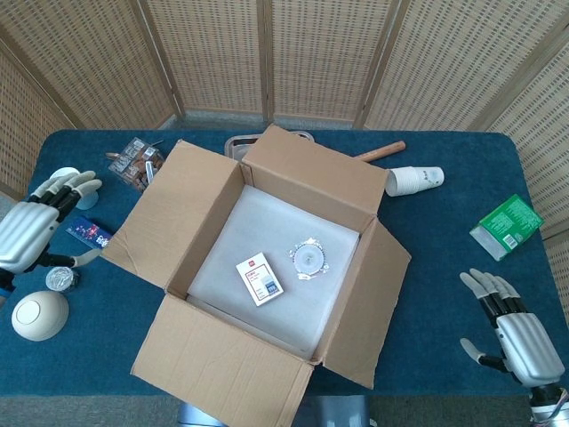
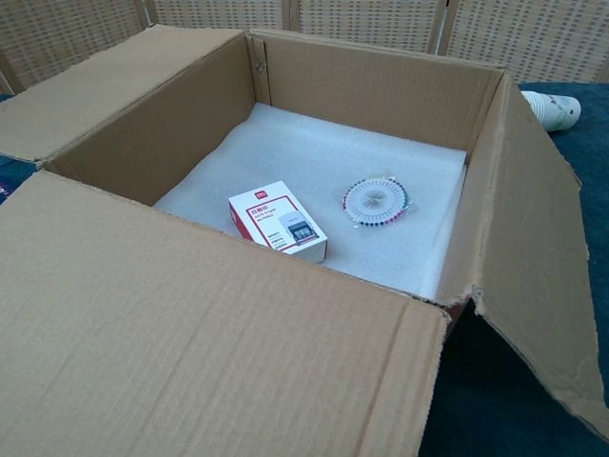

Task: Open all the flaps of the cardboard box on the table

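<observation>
The cardboard box [image 1: 178, 209] stands in the middle of the blue table with its flaps folded outward; the chest view looks straight into the box [image 2: 381, 90]. Inside, on white foam, lie a small red-and-white carton [image 1: 260, 279] [image 2: 278, 221] and a round pin wheel [image 1: 308, 259] [image 2: 376, 201]. My left hand [image 1: 34, 229] hovers open at the table's left edge, well clear of the box. My right hand [image 1: 516, 341] is open near the front right corner, fingers spread, holding nothing. Neither hand shows in the chest view.
Left of the box are a light mug [image 1: 64, 177], a blue packet [image 1: 86, 233], a white round object [image 1: 38, 316] and a snack pack [image 1: 136, 162]. Paper cups [image 1: 413, 180], a wooden handle [image 1: 380, 151] and a green box [image 1: 506, 226] lie to the right.
</observation>
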Robot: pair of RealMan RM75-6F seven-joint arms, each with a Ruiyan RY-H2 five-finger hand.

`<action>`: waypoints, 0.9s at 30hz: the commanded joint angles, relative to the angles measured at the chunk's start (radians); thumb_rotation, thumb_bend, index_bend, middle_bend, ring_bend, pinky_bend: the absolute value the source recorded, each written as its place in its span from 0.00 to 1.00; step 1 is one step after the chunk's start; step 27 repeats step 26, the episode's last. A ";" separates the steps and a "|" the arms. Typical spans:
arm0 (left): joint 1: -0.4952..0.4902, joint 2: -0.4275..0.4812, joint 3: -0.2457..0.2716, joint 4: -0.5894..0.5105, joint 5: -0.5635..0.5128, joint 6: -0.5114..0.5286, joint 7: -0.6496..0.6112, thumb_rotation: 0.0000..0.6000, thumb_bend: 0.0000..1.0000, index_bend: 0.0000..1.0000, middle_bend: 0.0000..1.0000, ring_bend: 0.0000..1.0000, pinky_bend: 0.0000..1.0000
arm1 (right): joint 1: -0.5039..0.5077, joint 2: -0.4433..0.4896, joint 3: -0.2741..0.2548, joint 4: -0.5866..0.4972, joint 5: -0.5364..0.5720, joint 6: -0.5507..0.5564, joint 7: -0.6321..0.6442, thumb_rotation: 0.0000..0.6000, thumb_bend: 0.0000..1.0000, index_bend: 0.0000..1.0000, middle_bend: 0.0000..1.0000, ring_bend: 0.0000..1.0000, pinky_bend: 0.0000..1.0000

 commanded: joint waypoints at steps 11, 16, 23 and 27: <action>0.130 -0.106 0.341 0.182 0.090 0.453 0.076 1.00 0.23 0.09 0.00 0.00 0.00 | -0.022 -0.031 0.049 0.012 0.100 0.029 -0.150 1.00 0.23 0.00 0.00 0.00 0.00; 0.140 -0.154 0.408 0.192 0.077 0.509 0.175 1.00 0.23 0.17 0.00 0.00 0.00 | -0.029 -0.049 0.066 0.020 0.129 0.044 -0.214 1.00 0.19 0.00 0.00 0.00 0.00; 0.132 -0.204 0.490 0.203 0.060 0.517 0.228 1.00 0.23 0.14 0.00 0.00 0.00 | -0.046 -0.082 0.098 0.040 0.146 0.105 -0.256 1.00 0.17 0.00 0.00 0.00 0.00; 0.120 -0.222 0.511 0.215 0.066 0.534 0.238 1.00 0.23 0.14 0.00 0.00 0.00 | -0.054 -0.080 0.095 0.041 0.144 0.112 -0.246 1.00 0.17 0.00 0.00 0.00 0.00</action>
